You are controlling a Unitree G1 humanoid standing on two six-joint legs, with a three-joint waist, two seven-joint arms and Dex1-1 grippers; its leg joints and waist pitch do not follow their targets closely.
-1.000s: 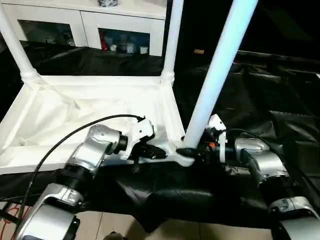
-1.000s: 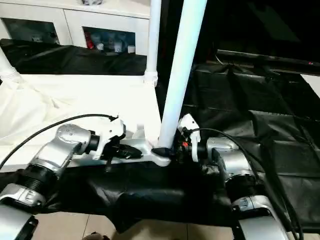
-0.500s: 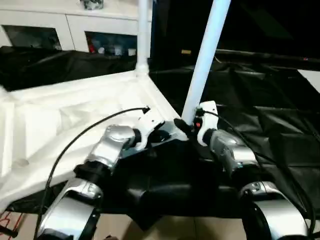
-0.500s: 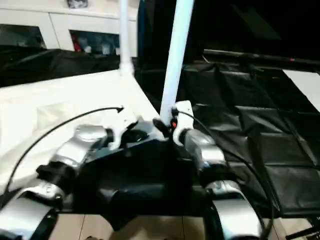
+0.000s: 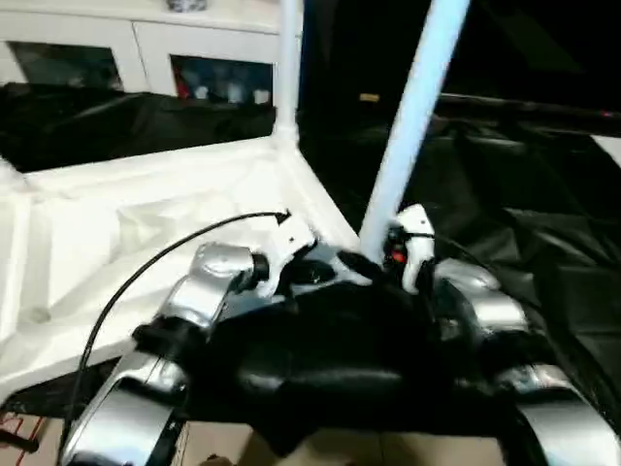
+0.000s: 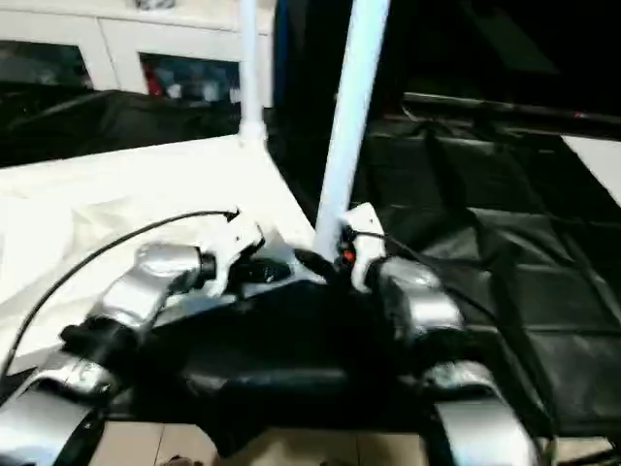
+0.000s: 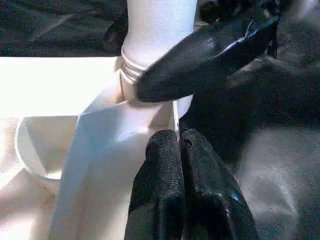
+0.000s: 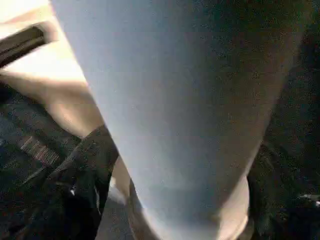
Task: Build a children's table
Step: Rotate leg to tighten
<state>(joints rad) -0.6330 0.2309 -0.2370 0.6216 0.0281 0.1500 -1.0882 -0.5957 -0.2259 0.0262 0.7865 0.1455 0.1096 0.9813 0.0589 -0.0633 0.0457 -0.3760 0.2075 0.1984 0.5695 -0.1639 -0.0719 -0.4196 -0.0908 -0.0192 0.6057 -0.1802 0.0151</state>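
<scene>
- Change: compared with one second ago, the head views have shifted and the tabletop [image 5: 116, 223] appears rotated; part of this is camera motion. The near leg [image 5: 412, 126] remains upright in its corner socket [image 7: 127, 82], and both end effectors remain at that corner
- Meaning for the task: judged from this, the leg is seated or close to seated; at least three legs are standing, so the build is past mid-way
- Location: the children's table lies upside down on the black-covered worktop [image 5: 543, 243], ribbed underside up. The far leg [image 5: 288, 68] stands in the far corner
- Left end effector [image 7: 182, 165]: fingers pressed together, tips resting against the tabletop rim just beside the socket; the thin rim held between them
- Right end effector [image 5: 374, 262]: one black finger [image 7: 210, 55] lies across the leg base at the ringed collar; the right wrist view shows the leg close up. Whether it is clamped cannot be told
- Materials: smooth white moulded plastic; leg is a tapered tube with a grooved collar; socket is rounded; the cover is a creased black sheet
- Background: white cabinet [image 5: 146, 49] with glass doors
</scene>
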